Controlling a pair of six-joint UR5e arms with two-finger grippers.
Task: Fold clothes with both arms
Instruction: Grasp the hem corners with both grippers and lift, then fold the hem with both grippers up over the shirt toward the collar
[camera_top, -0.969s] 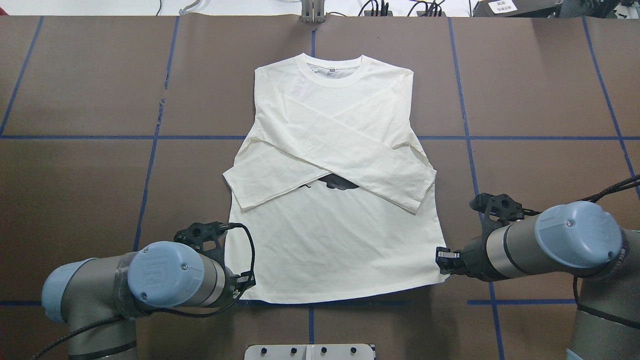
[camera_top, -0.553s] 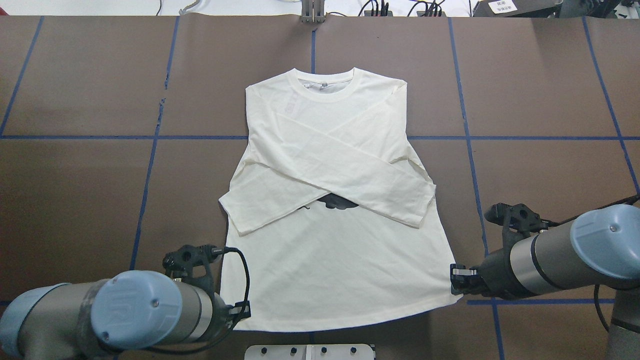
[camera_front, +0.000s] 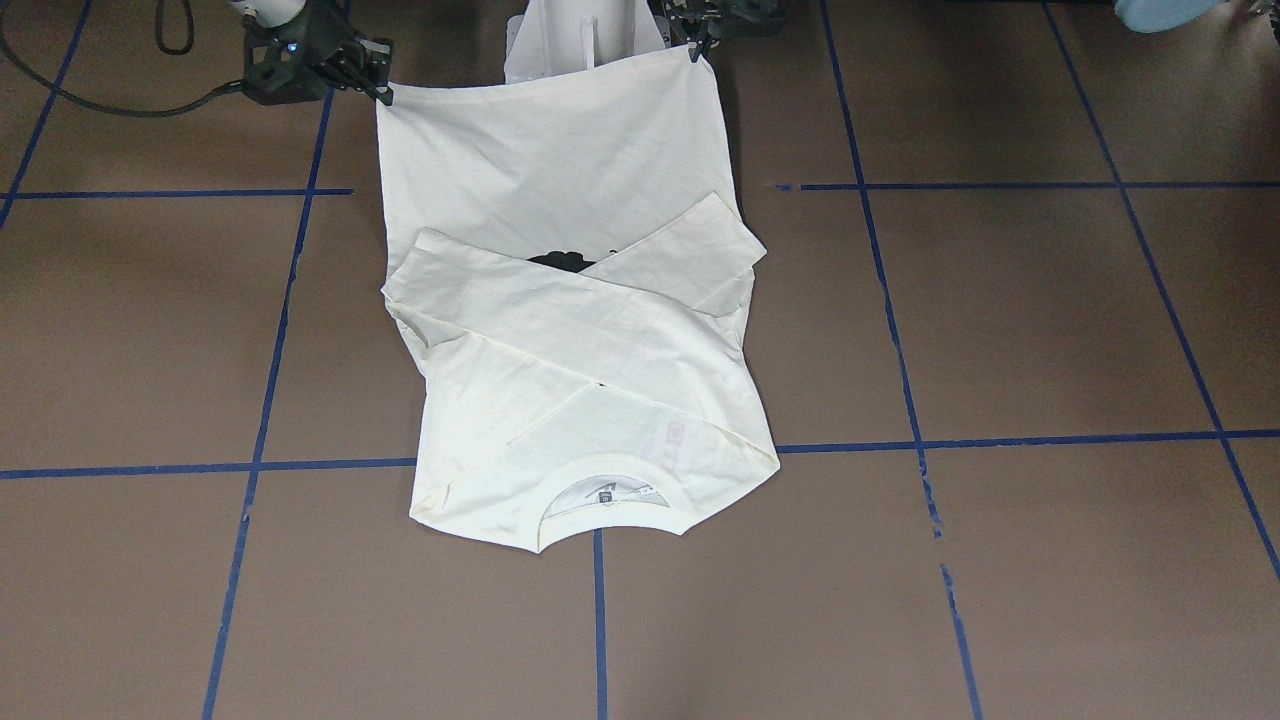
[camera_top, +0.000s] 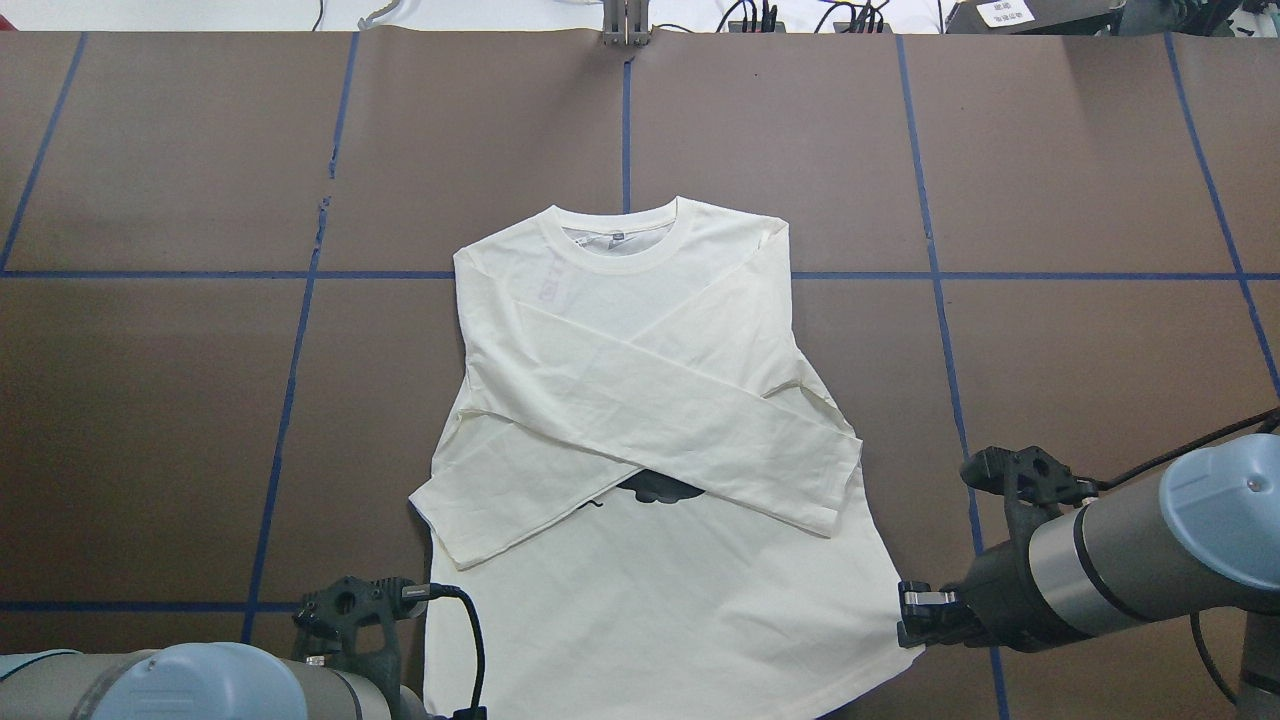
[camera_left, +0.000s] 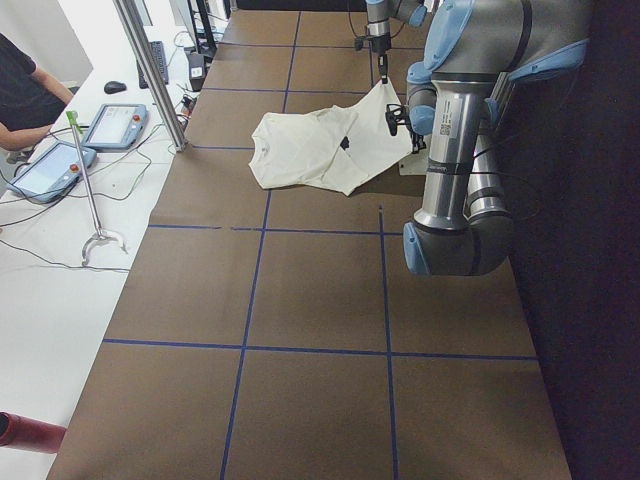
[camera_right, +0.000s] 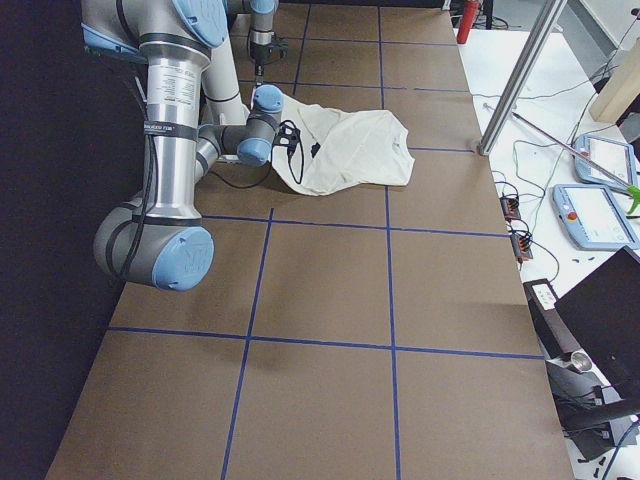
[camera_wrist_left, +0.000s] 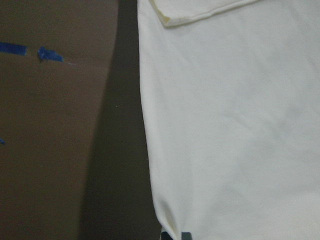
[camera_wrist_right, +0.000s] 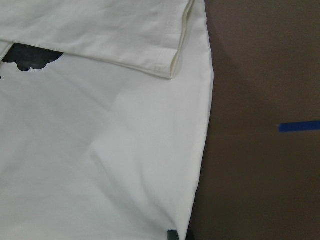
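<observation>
Brown table (camera_top: 150, 400); T-shirt (camera_top: 650, 620) hem corners in L claw (camera_front: 694, 46), R claw (camera_top: 906, 612).

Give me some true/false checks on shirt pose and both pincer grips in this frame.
1. The cream-white long-sleeved T-shirt has its round collar nearest the robot. False: the collar points away; the hem is at the robot's side.
2. Both sleeves lie crossed over the chest. True.
3. The black right pincer pinches a hem corner. True.
4. The black left pincer hangs open, clear of the shirt. False: it is shut on the other hem corner.
5. The black print is fully exposed. False: the sleeves cover most of it.
</observation>
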